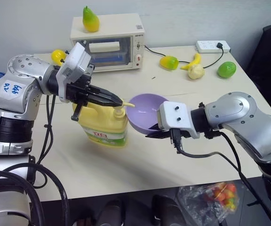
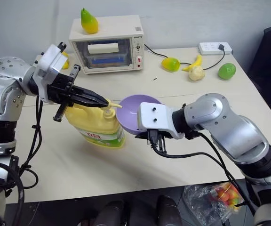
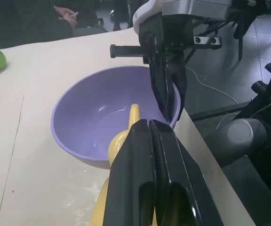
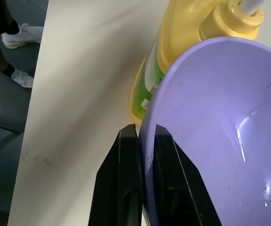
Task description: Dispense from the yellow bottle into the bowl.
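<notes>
The yellow bottle (image 1: pixel 102 123) stands upright on the table, its green-and-white label facing me. My left gripper (image 1: pixel 113 100) is shut, with nothing between the fingers, and lies across the top of the pump nozzle (image 3: pixel 133 115), whose spout reaches over the bowl. The lavender bowl (image 1: pixel 145 110) is held tilted against the bottle's right side. My right gripper (image 4: pixel 145 134) is shut on the bowl's near rim, one finger inside and one outside. The inside of the bowl (image 3: pixel 88 117) looks wet and shiny.
A white toaster oven (image 1: pixel 109 44) with a toy pear (image 1: pixel 90 20) on top stands at the back. Toy fruits (image 1: pixel 169 62) and a power strip (image 1: pixel 213 46) lie at the back right. A plastic bag of fruit (image 1: pixel 215 197) sits below the table's front edge.
</notes>
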You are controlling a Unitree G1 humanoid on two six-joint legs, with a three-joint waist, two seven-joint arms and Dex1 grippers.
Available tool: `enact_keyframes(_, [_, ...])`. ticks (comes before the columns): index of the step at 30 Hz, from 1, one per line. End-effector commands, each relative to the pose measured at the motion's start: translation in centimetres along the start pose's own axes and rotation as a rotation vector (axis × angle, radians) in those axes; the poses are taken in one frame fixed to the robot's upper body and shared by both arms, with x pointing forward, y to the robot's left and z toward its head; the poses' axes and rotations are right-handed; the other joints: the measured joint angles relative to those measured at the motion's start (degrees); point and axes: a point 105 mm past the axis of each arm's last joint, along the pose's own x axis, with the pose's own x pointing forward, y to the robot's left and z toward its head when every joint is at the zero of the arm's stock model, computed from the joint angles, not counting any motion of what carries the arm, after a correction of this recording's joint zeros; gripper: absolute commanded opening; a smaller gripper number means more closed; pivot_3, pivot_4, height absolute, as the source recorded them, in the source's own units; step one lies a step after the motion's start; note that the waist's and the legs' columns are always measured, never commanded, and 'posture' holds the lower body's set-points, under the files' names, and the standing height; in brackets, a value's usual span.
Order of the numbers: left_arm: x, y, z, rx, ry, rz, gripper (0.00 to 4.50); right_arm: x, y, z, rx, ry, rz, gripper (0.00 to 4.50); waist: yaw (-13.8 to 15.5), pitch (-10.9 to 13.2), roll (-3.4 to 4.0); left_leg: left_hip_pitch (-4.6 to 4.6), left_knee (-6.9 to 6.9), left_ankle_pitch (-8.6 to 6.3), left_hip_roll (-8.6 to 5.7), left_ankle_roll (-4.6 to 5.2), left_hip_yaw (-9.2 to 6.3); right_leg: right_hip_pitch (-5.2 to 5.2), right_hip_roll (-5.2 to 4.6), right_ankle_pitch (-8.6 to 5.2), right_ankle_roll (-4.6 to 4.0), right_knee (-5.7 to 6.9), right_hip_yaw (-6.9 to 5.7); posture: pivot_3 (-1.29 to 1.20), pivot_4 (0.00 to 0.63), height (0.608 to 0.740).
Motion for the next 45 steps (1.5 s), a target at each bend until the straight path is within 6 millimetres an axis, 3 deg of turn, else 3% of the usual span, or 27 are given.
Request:
enact_keyframes(1, [-0.7, 0.6, 1.5, 0.054, -0.020, 0.041, 0.05, -0.8, -0.4, 1.0, -0.060, -0.016, -0.031, 0.00, 0.0, 0.0, 0.00, 0.00, 0.00, 0.00, 0.00, 0.00, 0.00, 0.00, 0.00, 0.00, 0.00, 0.00, 0.00, 0.00, 0.150, 0.740])
enact_keyframes(12, [-0.6, 0.5, 0.9, 0.056, -0.003, 0.036, 0.05, -1.0, -0.1, 0.8, -0.076, -0.017, -0.035, 0.00, 0.0, 0.0, 0.00, 0.00, 0.00, 0.00, 0.00, 0.00, 0.03, -0.04, 0.00, 0.00, 0.00, 0.01, 0.02, 0.00, 0.150, 0.740])
enact_keyframes(20, [-0.6, -0.1, -1.0, 0.042, 0.088, 0.011, 0.05, -1.2, 0.1, 0.8, -0.101, -0.012, -0.032, 0.00, 0.0, 0.0, -0.01, 0.02, 0.00, 0.00, 0.00, 0.00, 0.06, -0.03, 0.00, 0.00, 0.00, 0.04, 0.05, 0.00, 0.150, 0.740])
enact_keyframes(32, [-0.3, 0.2, -1.8, 0.011, 0.105, 0.028, 0.05, -1.9, -0.6, 1.8, -0.152, -0.030, -0.017, 0.00, 0.0, 0.0, -0.02, 0.11, 0.01, 0.00, 0.00, 0.00, 0.14, -0.03, 0.00, 0.00, 0.00, 0.13, 0.15, 0.00, 0.150, 0.740])
enact_keyframes(40, [0.0, -0.1, -3.1, -0.031, 0.152, 0.028, 0.05, -5.0, -1.2, 0.4, -0.148, -0.018, -0.019, 0.00, 0.2, -0.1, -0.10, 0.15, 0.02, -0.01, -0.02, 0.03, 0.17, 0.02, -0.02, 0.01, 0.01, 0.13, 0.17, 0.00, 0.150, 0.740])
enact_keyframes(45, [0.3, -0.4, -4.3, -0.069, 0.185, 0.028, 0.05, -5.8, -1.9, -0.2, -0.146, -0.023, -0.015, 0.00, 0.0, -0.1, -0.09, 0.31, 0.02, -0.01, 0.01, 0.03, 0.28, 0.08, -0.02, 0.01, 0.01, 0.19, 0.25, 0.00, 0.150, 0.740])
